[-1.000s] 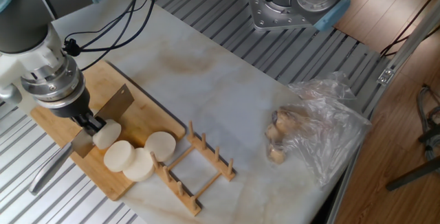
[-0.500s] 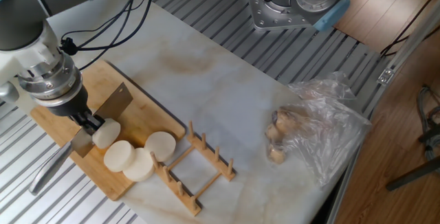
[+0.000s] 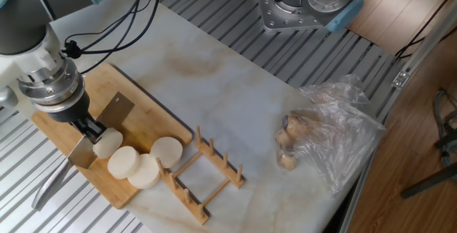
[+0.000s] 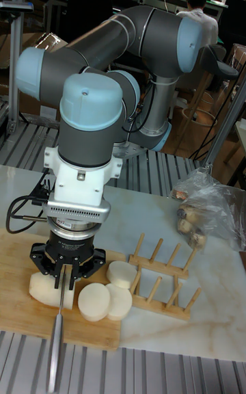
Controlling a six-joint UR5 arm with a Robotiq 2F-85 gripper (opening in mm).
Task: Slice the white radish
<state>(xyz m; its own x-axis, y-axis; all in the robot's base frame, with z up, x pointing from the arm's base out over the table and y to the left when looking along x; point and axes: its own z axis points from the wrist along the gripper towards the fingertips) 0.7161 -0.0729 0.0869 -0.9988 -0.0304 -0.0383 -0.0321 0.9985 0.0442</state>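
The white radish is cut up on a wooden cutting board (image 3: 151,122). A short stub (image 3: 108,144) lies at the left, and three round discs (image 3: 123,163) lie beside it toward the rack. My gripper (image 3: 91,128) is open around a knife (image 3: 118,111), whose broad blade stands on edge across the stub while its handle points off the board's front. In the tall fixed view the gripper (image 4: 63,272) hangs right over the stub (image 4: 42,289), with the knife handle (image 4: 56,343) running toward the camera and the discs (image 4: 94,301) at the right.
A wooden dish rack (image 3: 207,177) lies right against the board's right end. A clear plastic bag with brownish lumps (image 3: 323,136) sits on the marble slab at the right. My own arm's base (image 3: 307,6) stands at the back. Cables hang near my wrist.
My gripper and the knife have shifted slightly left and toward the table's front, so the blade sits a little further along the stub. The discs have not moved.
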